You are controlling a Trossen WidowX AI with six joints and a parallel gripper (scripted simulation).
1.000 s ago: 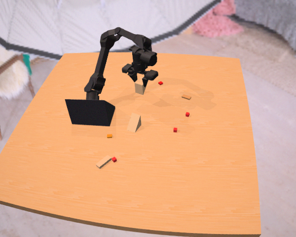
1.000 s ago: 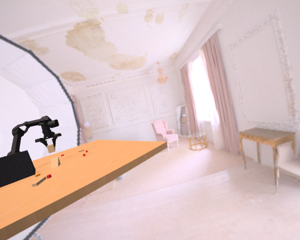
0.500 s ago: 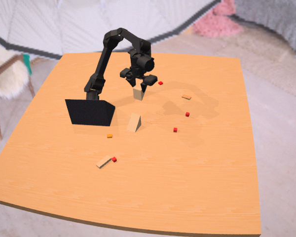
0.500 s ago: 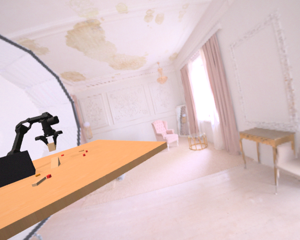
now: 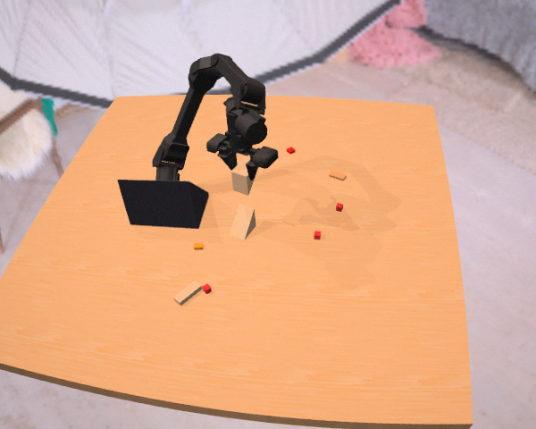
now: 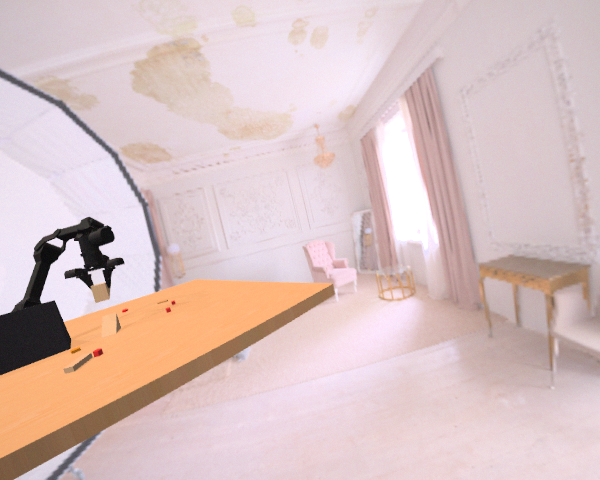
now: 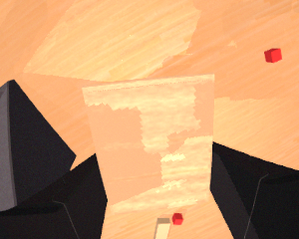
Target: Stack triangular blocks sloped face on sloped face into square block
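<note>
My gripper (image 5: 242, 172) (image 6: 100, 287) (image 7: 152, 150) is shut on one pale wooden triangular block (image 5: 242, 184) (image 6: 101, 293) (image 7: 151, 144) and holds it in the air, well above the table (image 5: 351, 323) (image 6: 197, 330). The other triangular block (image 5: 243, 222) (image 6: 110, 326) stands on the table, its sloped face turned up and toward the front in the top view. The held block is above and behind it in that view, with a gap between them. In the wrist view the held block fills the middle, and the lower block cannot be made out.
A black box (image 5: 162, 203) (image 6: 23, 338) (image 7: 35, 144) stands left of the lower block. An orange piece (image 5: 197, 246) and a long tan block (image 5: 188, 292) beside a red cube (image 5: 206, 288) lie in front. Other red cubes (image 5: 317, 234) (image 5: 339, 206) and a flat tan piece (image 5: 337, 175) lie to the right.
</note>
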